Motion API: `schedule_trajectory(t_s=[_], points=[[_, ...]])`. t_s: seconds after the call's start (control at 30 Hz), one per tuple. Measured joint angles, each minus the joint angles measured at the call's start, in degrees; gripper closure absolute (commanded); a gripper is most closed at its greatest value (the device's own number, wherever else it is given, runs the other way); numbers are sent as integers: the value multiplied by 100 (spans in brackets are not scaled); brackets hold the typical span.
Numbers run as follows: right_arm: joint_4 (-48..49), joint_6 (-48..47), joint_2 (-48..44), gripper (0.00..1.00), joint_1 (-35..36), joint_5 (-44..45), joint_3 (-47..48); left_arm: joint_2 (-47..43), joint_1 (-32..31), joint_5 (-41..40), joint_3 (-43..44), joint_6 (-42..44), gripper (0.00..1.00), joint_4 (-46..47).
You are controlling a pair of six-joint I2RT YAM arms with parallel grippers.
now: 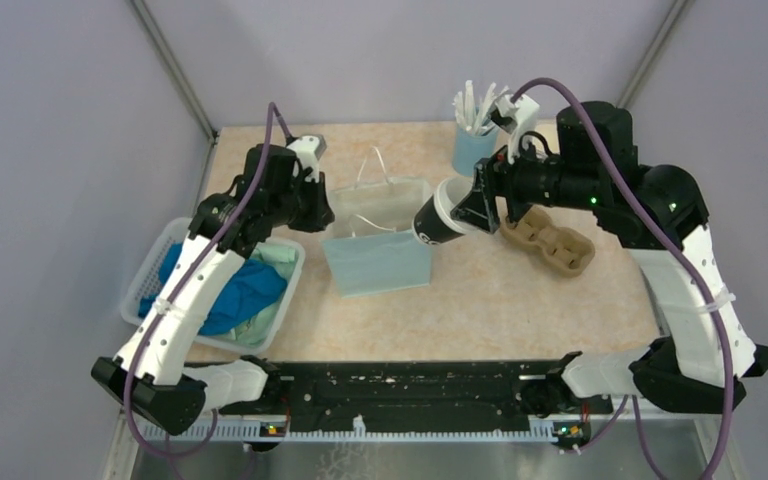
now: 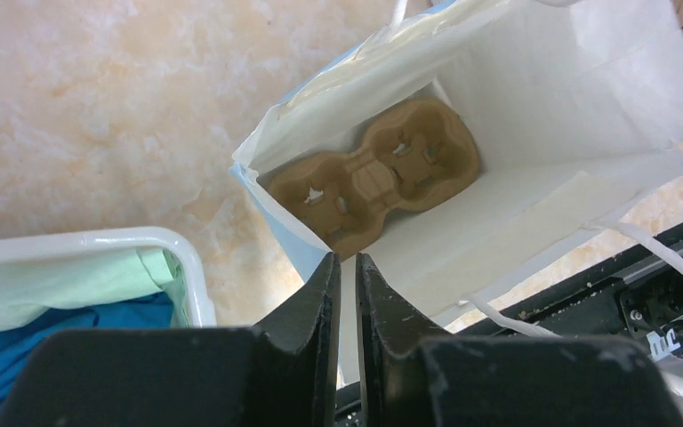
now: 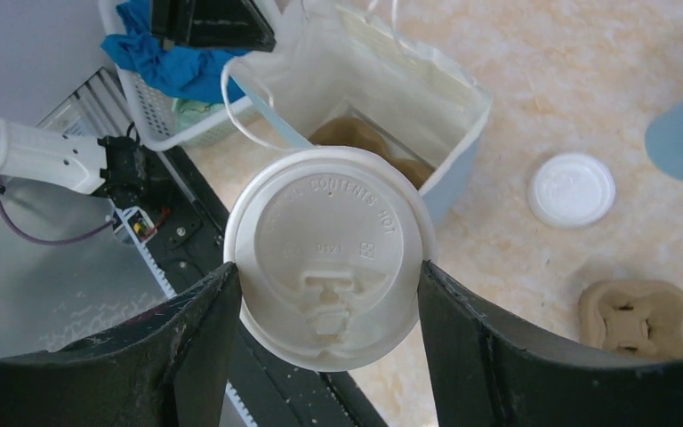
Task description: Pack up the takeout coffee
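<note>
The takeout coffee (image 1: 438,218), a dark cup with a cream band and a white dome lid (image 3: 325,231), hangs tilted in the air by the right rim of the paper bag. My right gripper (image 3: 329,267) is shut on it, one finger against each side just below the lid. The light blue paper bag (image 1: 380,250) stands open with a brown cup carrier (image 2: 373,173) lying on its bottom. My left gripper (image 2: 348,267) sits at the bag's left rim. Its jaws are almost together, with the bag's white wall (image 2: 498,222) between them.
A second brown cup carrier (image 1: 548,243) lies right of the bag, and a loose white lid (image 3: 572,189) lies on the table nearby. A blue cup of white stirrers (image 1: 475,140) stands at the back. A white basket (image 1: 215,290) of blue and green cloths sits at the left.
</note>
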Motion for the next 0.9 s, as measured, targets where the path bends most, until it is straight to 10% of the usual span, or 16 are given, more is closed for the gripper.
schedule_trajectory(t_s=[0.17, 0.47, 0.9], points=[[-55, -98, 546, 34, 354, 245, 675, -195, 0, 50, -142, 234, 84, 385], [-44, -229, 1329, 35, 922, 1069, 848, 269, 2, -564, 649, -37, 43, -133], [352, -378, 1331, 36, 933, 1445, 850, 680, 4, -1032, 730, -446, 52, -737]])
